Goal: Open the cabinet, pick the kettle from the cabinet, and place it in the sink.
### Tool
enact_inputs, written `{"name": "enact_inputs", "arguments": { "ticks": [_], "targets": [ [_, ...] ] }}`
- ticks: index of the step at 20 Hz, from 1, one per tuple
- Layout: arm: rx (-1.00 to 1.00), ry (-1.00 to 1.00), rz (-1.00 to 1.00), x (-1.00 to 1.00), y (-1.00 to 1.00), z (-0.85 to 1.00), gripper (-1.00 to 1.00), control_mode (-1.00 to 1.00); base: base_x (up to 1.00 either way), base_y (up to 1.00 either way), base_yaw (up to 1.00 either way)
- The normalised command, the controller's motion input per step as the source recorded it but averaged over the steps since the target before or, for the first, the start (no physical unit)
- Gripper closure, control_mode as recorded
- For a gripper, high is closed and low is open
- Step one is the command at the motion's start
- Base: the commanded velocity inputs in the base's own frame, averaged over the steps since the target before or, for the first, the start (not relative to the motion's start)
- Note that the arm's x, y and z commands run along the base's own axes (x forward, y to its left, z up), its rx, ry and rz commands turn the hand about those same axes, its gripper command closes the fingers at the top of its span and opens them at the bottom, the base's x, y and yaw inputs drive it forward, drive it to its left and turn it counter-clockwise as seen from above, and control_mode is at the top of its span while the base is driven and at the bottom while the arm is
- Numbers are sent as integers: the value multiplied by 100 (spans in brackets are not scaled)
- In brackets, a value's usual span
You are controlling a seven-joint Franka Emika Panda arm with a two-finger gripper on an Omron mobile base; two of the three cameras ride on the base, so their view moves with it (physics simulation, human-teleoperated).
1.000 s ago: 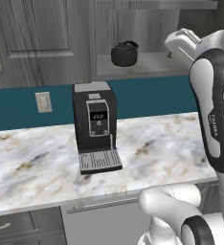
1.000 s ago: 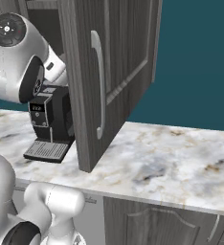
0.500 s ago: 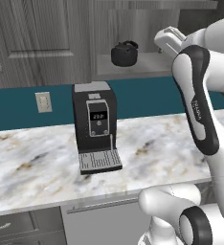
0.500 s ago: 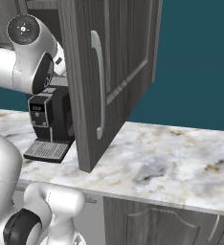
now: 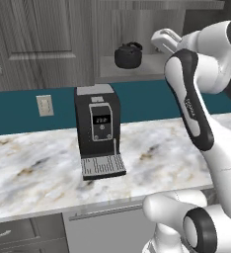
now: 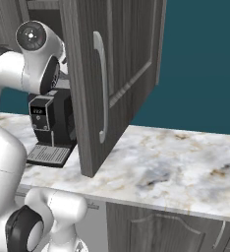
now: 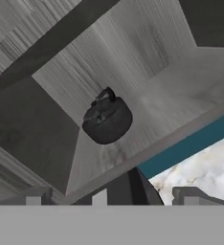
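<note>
At the mouth of the open cabinet: white two-finger claw [image 5: 159,38], fingers spread to their widest, holding nothing; its tips [image 7: 37,195] show at the bottom of the hand view, with the shelf's front edge just beyond them.
Ahead of the claw, apart from it: squat round glossy black kettle [image 5: 127,55] with arched top handle, standing upright on the bare grey shelf; in the hand view the kettle [image 7: 106,119] sits at the shelf's left end, close by the left side wall, untouched.
Around both: dark grey wood-grain wall cabinet [image 5: 48,44], interior exposed; its recessed-panel door [image 6: 109,74] swung out wide over the counter, long silver bar handle [image 6: 102,93] vertical on its face.
Below the shelf: teal backsplash [image 5: 142,101] with a pale wall socket [image 5: 45,105].
Beneath the kettle's shelf, on the counter: boxy black coffee machine [image 5: 97,131] with a small lit display and grey drip tray.
Supporting: white-and-tan marble counter [image 5: 33,173]; low grey drawers [image 5: 23,237] under it.
</note>
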Motion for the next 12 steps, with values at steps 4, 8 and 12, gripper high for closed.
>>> {"name": "enact_inputs", "arguments": {
  "ticks": [4, 8, 12],
  "targets": [
    [-1, 0, 0, 41, 0, 0, -100, -100, 0, 0, 0],
    [0, 1, 2, 40, 0, 1, -100, -100, 0, 0, 0],
    [0, 3, 5, 37, -2, 3, -100, -100, 0, 0, 0]
  ]
}}
